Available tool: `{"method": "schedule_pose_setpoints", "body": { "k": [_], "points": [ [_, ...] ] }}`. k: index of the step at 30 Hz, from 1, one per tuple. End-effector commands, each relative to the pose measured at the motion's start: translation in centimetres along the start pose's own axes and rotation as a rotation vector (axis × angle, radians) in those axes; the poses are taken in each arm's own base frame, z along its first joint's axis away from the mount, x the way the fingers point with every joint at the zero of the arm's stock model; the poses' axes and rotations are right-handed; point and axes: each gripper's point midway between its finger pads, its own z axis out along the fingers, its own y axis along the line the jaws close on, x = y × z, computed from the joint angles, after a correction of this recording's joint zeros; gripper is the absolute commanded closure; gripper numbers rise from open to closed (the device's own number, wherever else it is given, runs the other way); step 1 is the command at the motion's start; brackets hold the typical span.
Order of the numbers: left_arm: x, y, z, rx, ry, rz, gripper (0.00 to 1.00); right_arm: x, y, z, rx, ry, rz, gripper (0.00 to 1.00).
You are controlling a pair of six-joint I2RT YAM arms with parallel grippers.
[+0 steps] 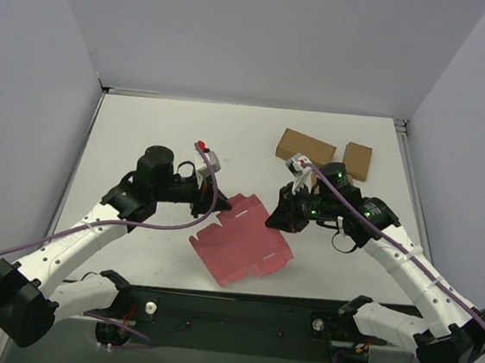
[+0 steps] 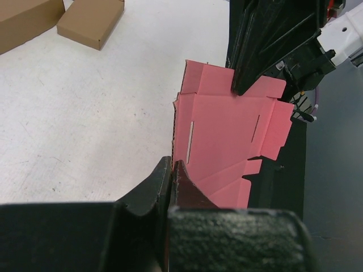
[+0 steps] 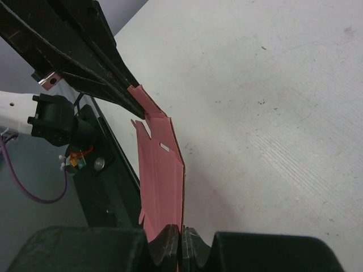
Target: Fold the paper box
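One white flat worktop point(image 1: 143, 136): is carrying everything, with both arms bolted at its near edge.
Pink-red thin card paper box point(image 1: 240, 246): is stretching as an unfolded sheet with notched tabs between the two hands, near the worktop's front edge, and is bending slightly along a crease.
Three brown rectangular cardboard boxes point(image 1: 305, 146): are lying at the far right, well apart from the sheet.
Left black two-finger hand point(image 2: 172, 165): is pinching the sheet's left edge, fingers pressed together on the card.
Right black two-finger hand point(image 3: 180, 231): is pinching the opposite edge the same way.
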Motion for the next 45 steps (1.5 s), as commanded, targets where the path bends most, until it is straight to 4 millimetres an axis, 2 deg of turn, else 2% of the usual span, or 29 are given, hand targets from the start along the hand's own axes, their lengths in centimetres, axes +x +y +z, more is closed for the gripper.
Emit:
{"method": "schedule_pose_setpoints", "body": {
  "k": [1, 2, 4, 5, 7, 9, 10, 11, 13, 14, 17, 18, 20, 21, 22, 24, 25, 28, 29, 30, 32, 33, 35, 39, 45],
  "points": [
    [-1.3, -0.2, 0.0, 0.019, -0.046, 0.030, 1.00, -0.2, -0.4, -0.1, 0.021, -0.016, -0.029, 1.00],
    [-1.4, -0.2, 0.0, 0.018, -0.048, 0.020, 0.95, -0.2, -0.8, -0.1, 0.042, -0.011, -0.031, 1.00],
    [-1.3, 0.6, 0.1, -0.025, -0.046, -0.002, 0.73, 0.1, -2.2, 0.0, 0.116, 0.012, -0.030, 1.00],
    [-1.4, 1.0, 0.1, -0.051, -0.045, -0.013, 0.41, 0.3, -2.8, 0.1, 0.142, 0.026, -0.025, 1.00],
    [-1.1, 3.1, -0.4, -0.177, -0.036, -0.037, 0.28, 1.0, -4.3, 0.7, 0.212, 0.071, -0.015, 1.00],
    [-1.3, 4.5, -1.5, -0.300, -0.047, -0.070, 0.25, 1.6, -5.5, 1.4, 0.262, 0.121, -0.010, 1.00],
    [-1.6, 5.5, -2.2, -0.383, -0.070, -0.077, 0.24, 1.9, -6.5, 1.4, 0.322, 0.145, -0.013, 1.00],
    [-1.7, 5.3, -2.4, -0.403, -0.089, -0.101, 0.24, 1.8, -6.6, 1.6, 0.333, 0.156, -0.026, 1.00],
    [-1.8, 4.6, -3.1, -0.432, -0.153, -0.123, 0.24, 2.2, -7.8, 2.1, 0.391, 0.191, -0.031, 1.00],
    [-1.4, 3.2, -2.4, -0.394, -0.174, -0.166, 0.24, 2.3, -7.9, 2.6, 0.402, 0.211, -0.044, 1.00],
    [1.2, 1.9, -0.9, -0.350, -0.248, -0.247, 0.25, 2.7, -9.1, 3.3, 0.468, 0.257, -0.065, 1.00],
    [3.6, 1.2, 0.4, -0.316, -0.225, -0.270, 0.26, 2.4, -9.2, 3.4, 0.482, 0.260, -0.072, 1.00],
    [5.6, 0.8, 1.6, -0.303, -0.208, -0.320, 0.30, 2.6, -10.0, 3.8, 0.528, 0.285, -0.087, 1.00],
    [6.2, -0.3, 2.9, -0.264, -0.207, -0.318, 0.32, 2.7, -10.0, 4.0, 0.535, 0.296, -0.105, 1.00],
    [7.8, -0.5, 3.4, -0.259, -0.187, -0.327, 0.33, 2.7, -10.1, 4.2, 0.545, 0.300, -0.113, 1.00],
    [8.2, -1.1, 5.0, -0.230, -0.206, -0.317, 0.34, 3.1, -10.4, 4.6, 0.568, 0.322, -0.124, 1.00],
    [9.1, -1.9, 5.7, -0.209, -0.185, -0.313, 0.34, 3.1, -10.6, 4.6, 0.589, 0.324, -0.131, 1.00],
    [10.2, -2.0, 7.5, -0.182, -0.195, -0.318, 0.38, 3.5, -11.1, 4.9, 0.631, 0.321, -0.145, 1.00],
    [9.8, -2.1, 7.9, -0.166, -0.226, -0.317, 0.40, 3.6, -11.3, 5.0, 0.639, 0.321, -0.144, 1.00],
    [11.1, -1.7, 8.6, -0.177, -0.198, -0.328, 0.41, 3.5, -11.5, 5.0, 0.659, 0.308, -0.149, 1.00],
    [10.8, -1.9, 9.3, -0.157, -0.228, -0.322, 0.43, 3.9, -11.7, 5.1, 0.670, 0.310, -0.150, 1.00],
    [11.7, -1.5, 9.7, -0.170, -0.212, -0.326, 0.44, 3.9, -11.7, 5.2, 0.677, 0.302, -0.154, 1.00],
    [11.7, -1.2, 10.1, -0.171, -0.230, -0.321, 0.47, 4.3, -11.8, 5.5, 0.676, 0.304, -0.152, 1.00],
    [14.7, -0.1, 10.9, -0.205, -0.190, -0.328, 0.52, 4.7, -12.3, 6.0, 0.688, 0.296, -0.144, 1.00],
    [17.9, 0.0, 11.8, -0.180, -0.149, -0.351, 0.58, 5.2, -13.0, 7.1, 0.701, 0.309, -0.133, 1.00]
  ]
}}
